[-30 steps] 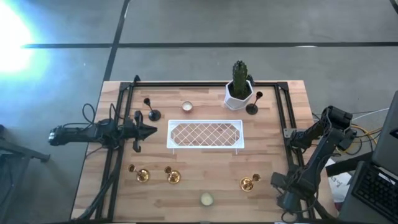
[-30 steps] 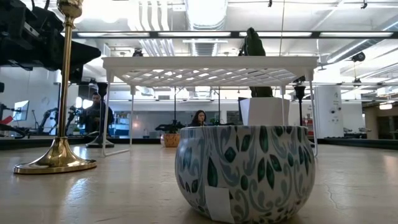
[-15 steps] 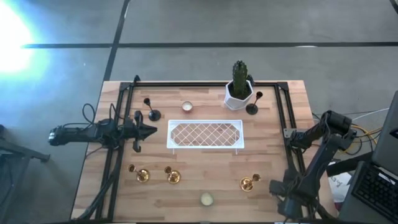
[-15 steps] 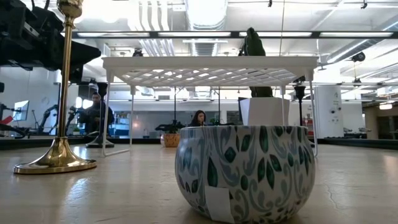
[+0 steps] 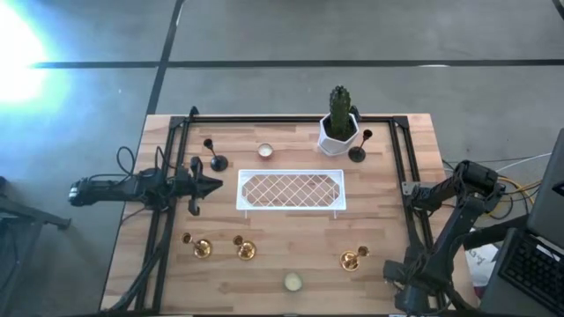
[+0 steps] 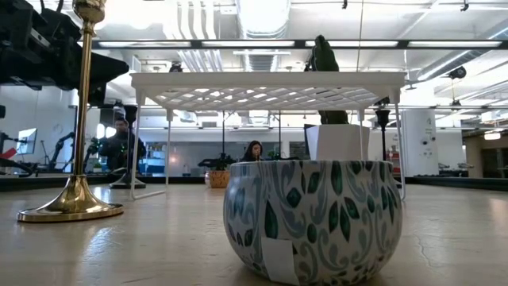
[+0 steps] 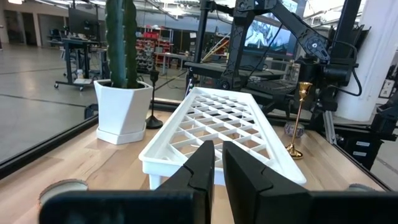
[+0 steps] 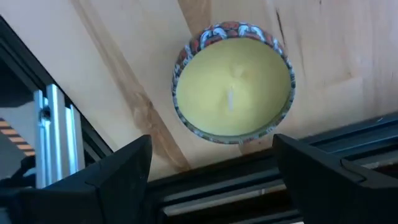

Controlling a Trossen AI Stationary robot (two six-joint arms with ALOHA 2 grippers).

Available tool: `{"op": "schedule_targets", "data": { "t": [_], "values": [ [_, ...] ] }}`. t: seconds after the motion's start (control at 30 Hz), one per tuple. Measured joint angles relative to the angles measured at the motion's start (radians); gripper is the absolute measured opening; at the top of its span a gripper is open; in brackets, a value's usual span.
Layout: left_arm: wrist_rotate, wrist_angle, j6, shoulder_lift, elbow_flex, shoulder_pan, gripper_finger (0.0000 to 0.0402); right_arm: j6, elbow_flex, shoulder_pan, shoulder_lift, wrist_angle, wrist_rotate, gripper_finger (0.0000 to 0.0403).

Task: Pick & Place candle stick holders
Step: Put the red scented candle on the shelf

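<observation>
Wooden table point(image 5: 388, 176), holders at its near and far edges, bare strips flanking the white rack point(image 5: 291, 190).
Left gripper point(image 7: 217, 163) level, jaws closed, empty; right gripper point(image 8: 211, 163) over a candle point(image 8: 233, 90), jaws open.

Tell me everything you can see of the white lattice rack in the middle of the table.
The white lattice rack is a low, elongated stand with clipped corners, looking like white plastic or coated metal. Its top is an open diamond grid inside a solid rim, raised on thin legs that stand on the wooden table. It sits level, lengthwise across the table's centre. Nothing rests on it, and neither gripper touches it. The closed left gripper points toward one short end.
</observation>
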Motion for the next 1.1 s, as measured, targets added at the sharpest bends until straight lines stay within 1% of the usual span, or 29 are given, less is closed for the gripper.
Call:
{"op": "schedule_targets", "data": {
  "t": [0.33,0.57,0.73,0.8,0.9,1.1],
  "values": [
    [-0.001,0.0,0.0,0.0,0.0,0.0,0.0037,0.008,0.0,-0.001,0.008,0.001,0.018,0.0325],
    [0.0,0.0,0.0,0.0,0.0,0.0,0.0037,0.094,-0.001,-0.001,0.009,-0.002,0.109,0.0325],
    [-0.001,0.001,0.0,0.0,0.0,0.0,0.0037,0.139,-0.002,-0.001,0.009,-0.002,0.119,0.0325],
    [-0.001,0.001,0.0,0.0,0.0,0.0,0.0037,0.166,-0.003,-0.001,0.009,-0.002,0.141,0.0325],
    [-0.001,0.001,0.0,0.0,0.0,0.0,0.0037,0.205,-0.007,-0.002,0.009,-0.002,0.166,0.0331],
    [0.0,0.001,0.0,0.0,0.0,0.0,0.0037,0.279,-0.032,-0.004,0.009,0.006,0.166,0.0353]
  ]
}}
